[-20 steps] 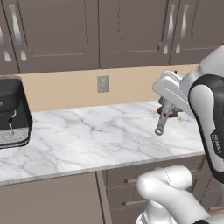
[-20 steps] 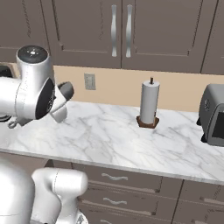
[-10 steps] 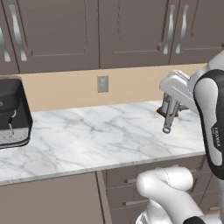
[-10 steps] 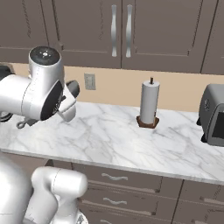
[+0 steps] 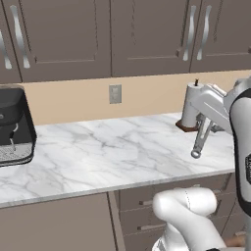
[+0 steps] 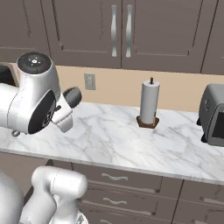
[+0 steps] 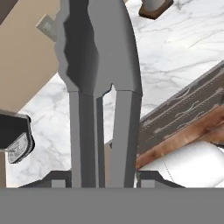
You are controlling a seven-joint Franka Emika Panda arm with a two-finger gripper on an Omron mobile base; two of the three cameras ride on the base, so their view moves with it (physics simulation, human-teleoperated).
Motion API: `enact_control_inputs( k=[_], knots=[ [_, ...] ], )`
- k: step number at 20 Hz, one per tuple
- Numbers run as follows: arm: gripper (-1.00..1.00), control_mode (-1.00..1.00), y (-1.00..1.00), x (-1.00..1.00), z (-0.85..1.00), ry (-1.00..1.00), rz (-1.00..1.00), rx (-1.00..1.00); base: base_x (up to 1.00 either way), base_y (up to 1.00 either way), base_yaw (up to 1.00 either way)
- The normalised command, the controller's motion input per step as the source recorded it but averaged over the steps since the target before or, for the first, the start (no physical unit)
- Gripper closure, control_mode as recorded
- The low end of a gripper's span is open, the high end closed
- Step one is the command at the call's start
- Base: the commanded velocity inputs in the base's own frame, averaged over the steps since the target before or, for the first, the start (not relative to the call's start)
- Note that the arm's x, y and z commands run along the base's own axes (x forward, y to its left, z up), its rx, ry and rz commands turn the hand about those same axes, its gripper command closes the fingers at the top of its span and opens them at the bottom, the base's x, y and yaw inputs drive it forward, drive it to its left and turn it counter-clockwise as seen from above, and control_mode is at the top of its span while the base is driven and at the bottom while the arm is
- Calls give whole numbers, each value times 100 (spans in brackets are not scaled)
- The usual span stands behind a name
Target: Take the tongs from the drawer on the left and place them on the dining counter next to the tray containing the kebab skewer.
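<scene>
At the far left of the left base view a dark coffee machine (image 5: 14, 125) stands on the long marble table (image 5: 108, 147) under the wall cabinets, and further right we see a paper towel roll (image 5: 190, 105) on its wooden stand. Just right of that, our pincer (image 5: 205, 123) has the tongs (image 5: 201, 139) clamped between its fingers, hanging ring-end down in the air above the table's front edge and touching nothing below. The hand view agrees: the two grey arms of the tongs (image 7: 103, 109) rise from between the fingertips (image 7: 59, 178), which are pinched on them. In the right base view a toaster (image 6: 212, 114) sits at the right end of this same table. We judge that the pick-up is done and the carry is in hand. Since this worktop is not the dining counter, the next move calls for us to turn the base away, find the island with the blue tray, and set the tongs down beside that tray without loosening our grip on the way.
</scene>
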Motion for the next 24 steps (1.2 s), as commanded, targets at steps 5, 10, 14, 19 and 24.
enact_control_inputs(
  k=[5,10,14,19,24],
  knots=[
    [100,-100,-29,8,3,-2,-24,0,0,0,0],
    [100,-100,-19,14,3,-3,0,1,0,0,0],
    [100,-100,0,0,0,0,0,0,0,0,0],
    [100,-100,0,0,0,0,0,0,0,0,0],
    [100,-100,0,0,0,0,0,0,0,0,0]
  ],
)
